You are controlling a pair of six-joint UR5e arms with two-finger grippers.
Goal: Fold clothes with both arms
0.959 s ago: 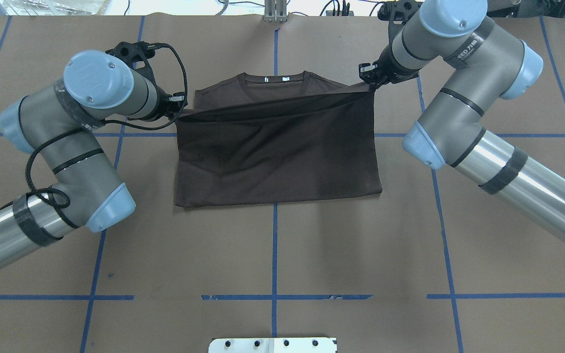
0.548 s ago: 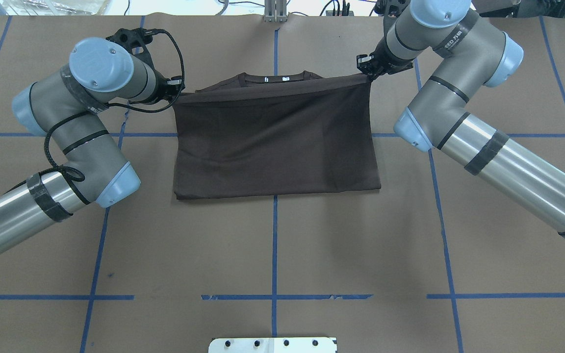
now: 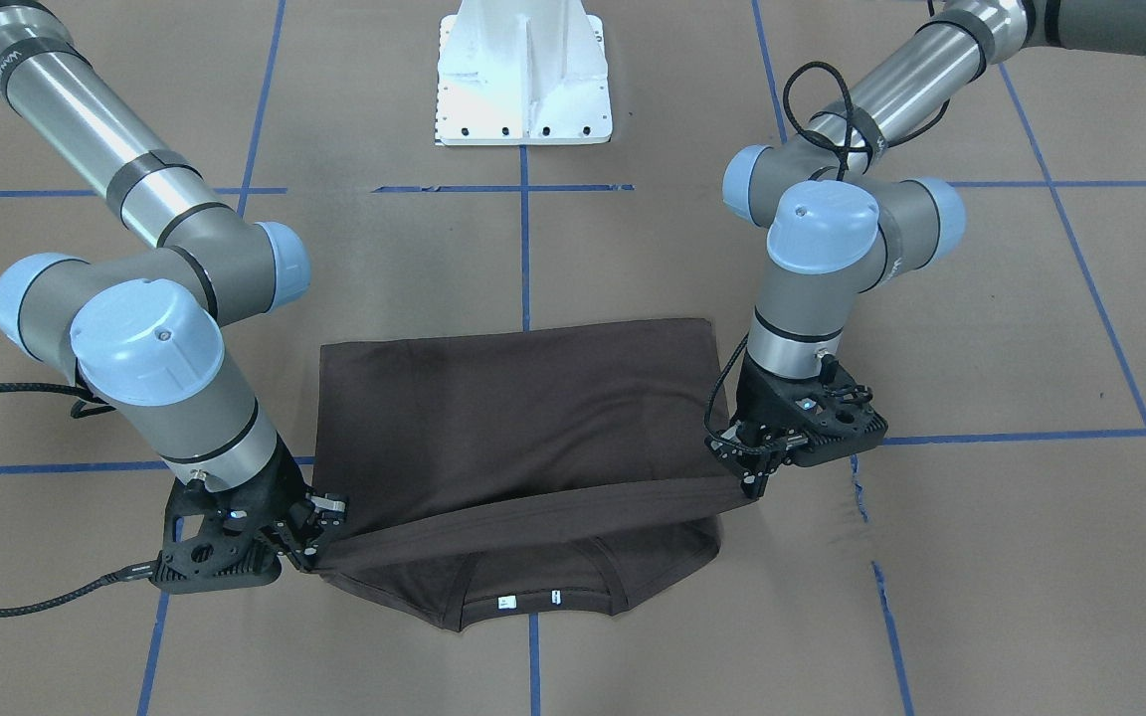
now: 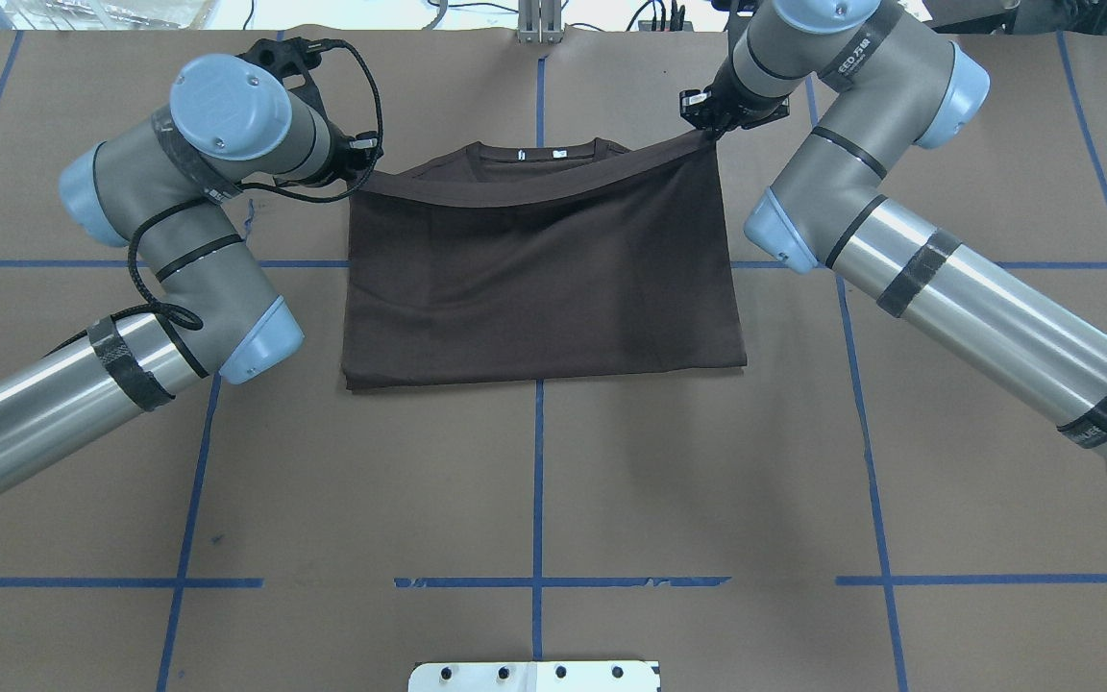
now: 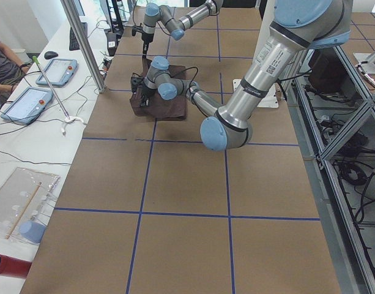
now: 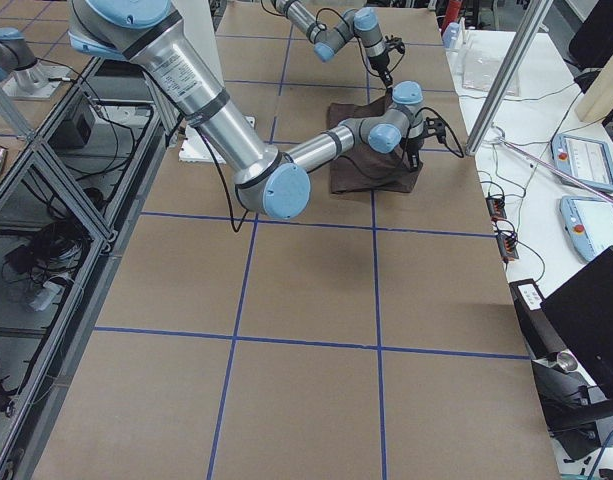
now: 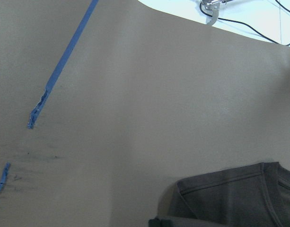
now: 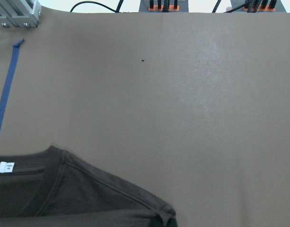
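Note:
The dark brown T-shirt (image 4: 534, 279) lies mid-table, its lower half folded up over the chest. Only the ribbed collar (image 4: 534, 150) and shoulder tops show past the folded edge. My left gripper (image 4: 359, 175) is shut on the left corner of that edge, and my right gripper (image 4: 707, 133) is shut on the right corner. Both hold the edge slightly raised, sagging in the middle. The front-facing view shows the shirt (image 3: 513, 418), the left gripper (image 3: 754, 484) and the right gripper (image 3: 319, 557). Each wrist view shows a shoulder and part of the collar of the shirt (image 7: 230, 198) (image 8: 64, 189); the chest lettering is hidden.
The brown table cover carries blue tape lines (image 4: 538, 481). The white pedestal base (image 4: 534, 676) sits at the near edge. Cables and a metal post (image 4: 539, 24) line the far edge. An operator (image 5: 0, 61) and tablets (image 5: 25, 101) are beside the table.
Both grippers have carried the held edge further from the robot, up to the collar. The folded layer now covers the chest and has flattened.

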